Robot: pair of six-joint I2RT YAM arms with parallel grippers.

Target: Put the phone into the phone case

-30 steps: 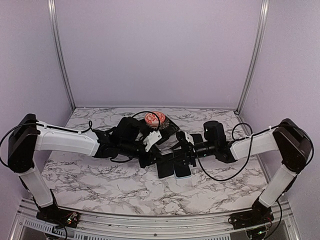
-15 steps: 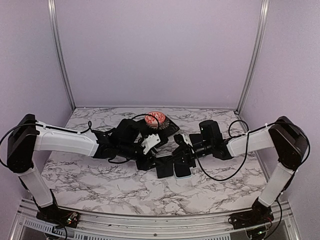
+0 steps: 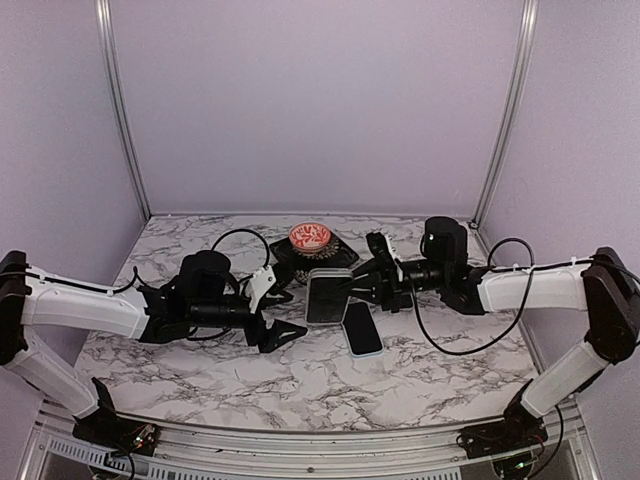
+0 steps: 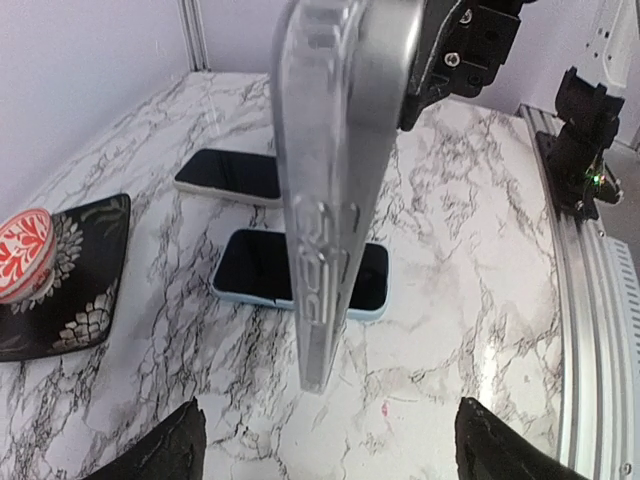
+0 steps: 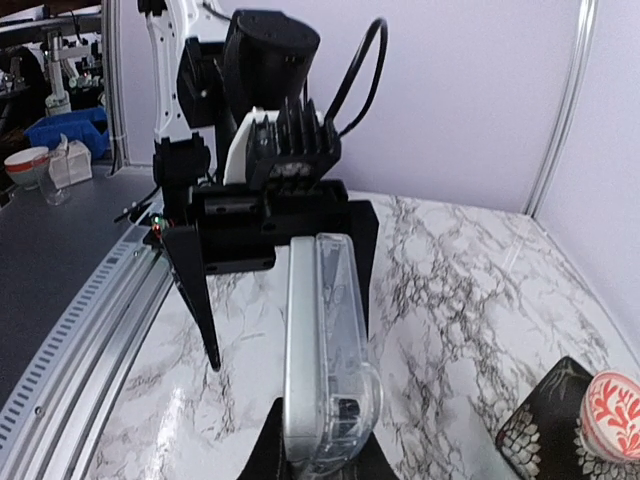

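Lilac walls, marbled table (image 3: 200, 370).

Left pincer (image 3: 283, 316): at centre-left of the overhead view, well above the table, jaws spread wide, nothing between them. It points right, toward the middle.

Phone case (image 3: 327, 297): clear, at frame centre, just right of the left pincer. It is lifted off the table and stood on end. The left wrist view has it edge-on, hanging above the phone. Cannot tell whether anything already sits inside.

Blue-edged phone (image 3: 363, 328): flat on the table, screen up, just lower right of the case. Its long axis runs near-to-far in the overhead view, so it lies broadside to the left pincer's line of approach.

Second phone (image 4: 228, 175): flat, beyond the first. Seen clearly only from the left wrist.

Right pincer (image 3: 350, 290): clamped on the case's right-hand end, coming in from the right.

Judgement: the right pincer is nearer the phone but occupied. The free left one would have to reach rightward past the case and close across the phone's short width.
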